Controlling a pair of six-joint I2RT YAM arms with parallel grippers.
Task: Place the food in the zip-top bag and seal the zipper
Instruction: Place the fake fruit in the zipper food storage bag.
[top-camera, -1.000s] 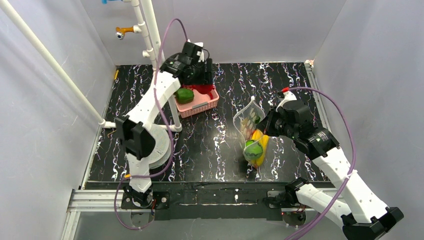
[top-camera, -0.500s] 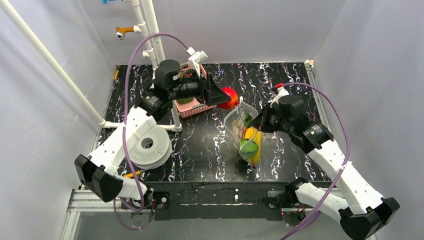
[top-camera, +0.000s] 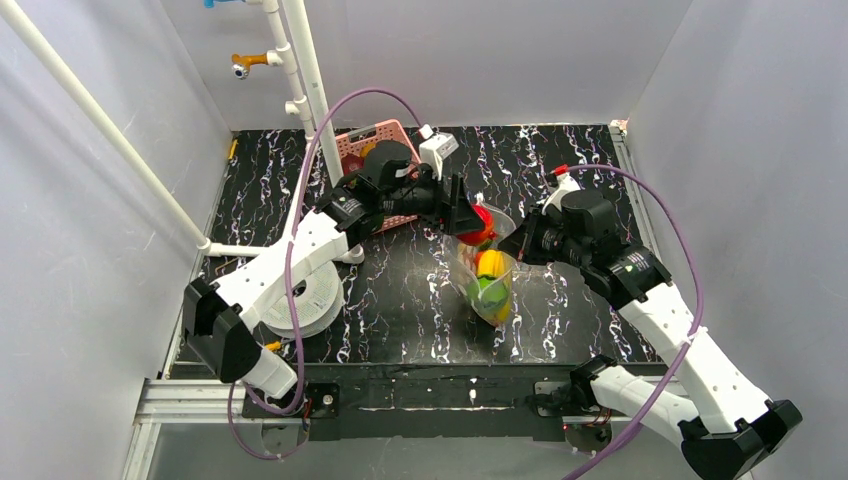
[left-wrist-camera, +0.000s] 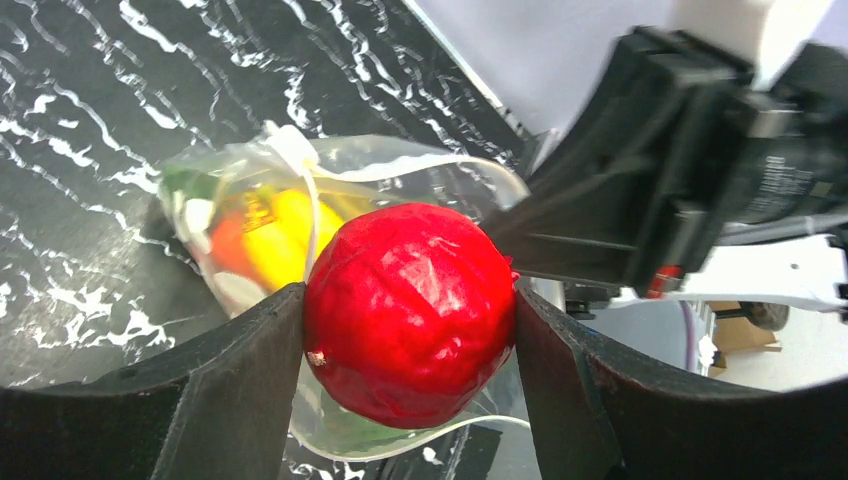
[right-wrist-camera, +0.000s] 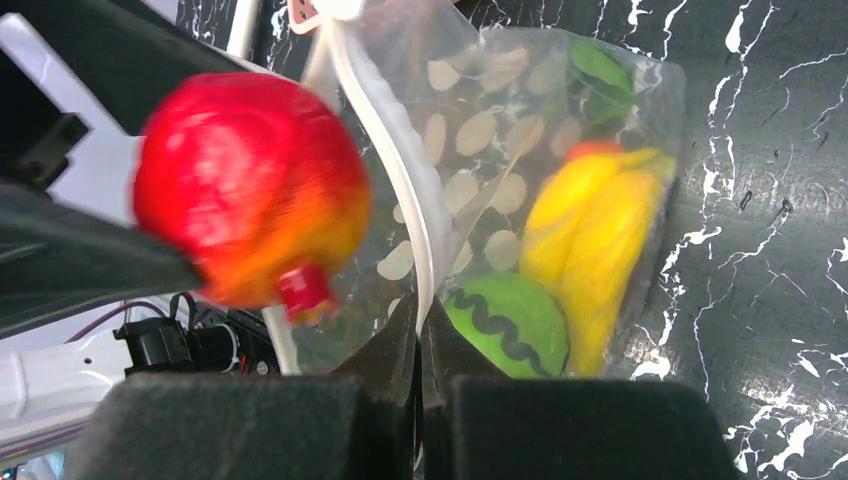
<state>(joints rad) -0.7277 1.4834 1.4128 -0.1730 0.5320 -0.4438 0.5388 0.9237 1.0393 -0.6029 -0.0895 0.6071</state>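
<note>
**Loading the Red Fruit into the Held-Open Bag**

The left fingers (left-wrist-camera: 235, 385) were clamped on a red fruit (left-wrist-camera: 410, 310), one pad on each side, and held it at the mouth of the zip-top bag (top-camera: 487, 275). The right fingers (right-wrist-camera: 300, 420) were pinched tight on the zipper (right-wrist-camera: 390, 170) along one wall. This lifted the wall so that the mouth gaped toward the incoming fruit. The bag's lower end lay against the table (top-camera: 400, 300) and already contained a yellow banana (right-wrist-camera: 590, 240) and a green striped piece (right-wrist-camera: 505, 320). Whether the fruit had crossed the rim was unclear; probably it had not. Release appeared to be the step in hand, and sealing was not yet done.
</note>
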